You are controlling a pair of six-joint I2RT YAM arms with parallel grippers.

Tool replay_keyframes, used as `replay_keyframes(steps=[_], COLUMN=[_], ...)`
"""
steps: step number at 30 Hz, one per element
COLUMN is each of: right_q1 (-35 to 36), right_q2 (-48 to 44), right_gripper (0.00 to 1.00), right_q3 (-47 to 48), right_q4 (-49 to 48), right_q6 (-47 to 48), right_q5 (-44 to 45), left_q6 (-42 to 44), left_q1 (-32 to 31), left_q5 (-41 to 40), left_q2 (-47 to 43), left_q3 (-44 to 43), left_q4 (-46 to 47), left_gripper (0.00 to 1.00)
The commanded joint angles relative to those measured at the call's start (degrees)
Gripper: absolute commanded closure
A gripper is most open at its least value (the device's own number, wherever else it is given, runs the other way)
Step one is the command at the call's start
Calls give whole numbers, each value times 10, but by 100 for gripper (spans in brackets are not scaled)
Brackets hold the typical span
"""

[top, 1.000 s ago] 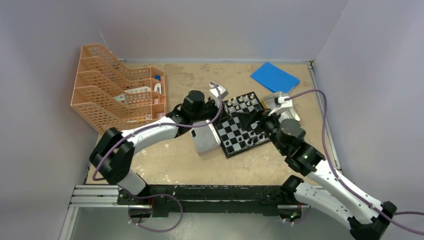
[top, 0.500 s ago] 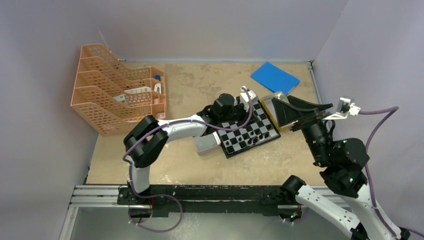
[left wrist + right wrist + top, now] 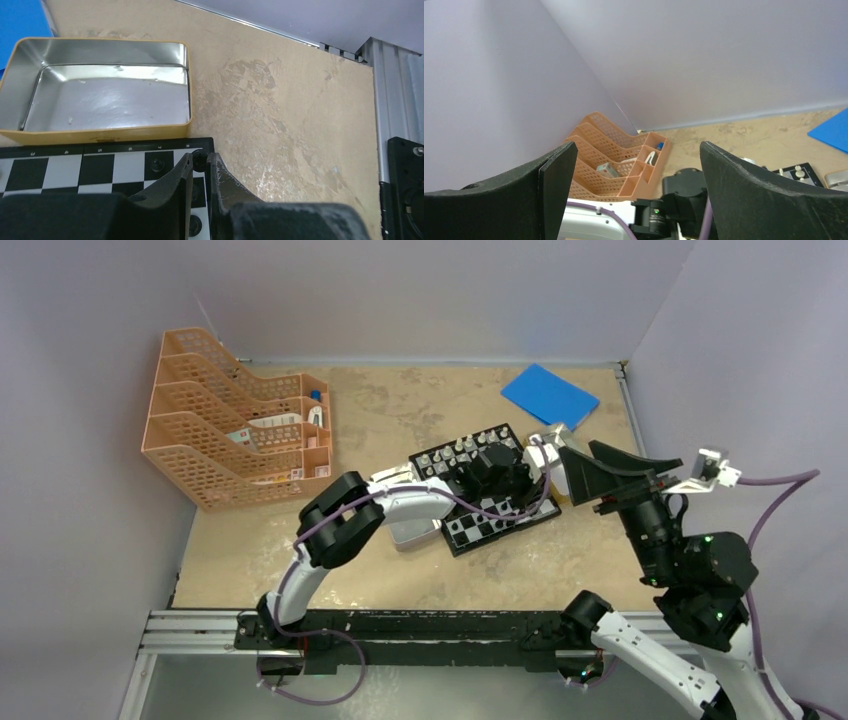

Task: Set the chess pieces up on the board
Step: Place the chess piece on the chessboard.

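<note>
My left gripper (image 3: pixel 200 165) has its jaws pinched shut on a tiny black piece (image 3: pixel 199 155), held right at the tips. The tips are over the corner of the board (image 3: pixel 65 171), by its black edge. A neighbour piece (image 3: pixel 159 163), black too, sits on the square just beside my tips. Past the board edge, beyond my tips, lies an open tin (image 3: pixel 107 95).

I think this step is putting the black piece down on its corner square. To do it well I should go down slow and straight. I should keep it upright and not bump the neighbour piece. I should let go only when it touches the square, open just a little, then lift straight up.

My right gripper (image 3: pixel 636 150) is up in the air, well away from the board. Its jaws are wide apart with nothing between them. It should wait there, out of the way. Small white pieces (image 3: pixel 462 447) stand along the far side of the board.
</note>
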State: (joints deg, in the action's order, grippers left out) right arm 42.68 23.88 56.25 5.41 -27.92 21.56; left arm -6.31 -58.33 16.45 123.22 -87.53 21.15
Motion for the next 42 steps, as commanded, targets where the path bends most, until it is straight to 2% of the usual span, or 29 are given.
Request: replay_keyframes(steps=[1,12,42], right_q1=[-2,-2,-2], right_q2=[-24,-46,-55], right_gripper=[6,7,7], right_q3=[31,36,31], right_q4=[-10,-6,-11], right_q6=[12,26,30], right_q5=[9,28,46], left_q6=[45,91,123], left_q1=[-12,-33,-41], left_q5=[-25,-57,-78], left_q2=[29,81,116], left_q3=[-61,-125,-153], left_q4=[-12,-61,-106], left_gripper=[100,100,100])
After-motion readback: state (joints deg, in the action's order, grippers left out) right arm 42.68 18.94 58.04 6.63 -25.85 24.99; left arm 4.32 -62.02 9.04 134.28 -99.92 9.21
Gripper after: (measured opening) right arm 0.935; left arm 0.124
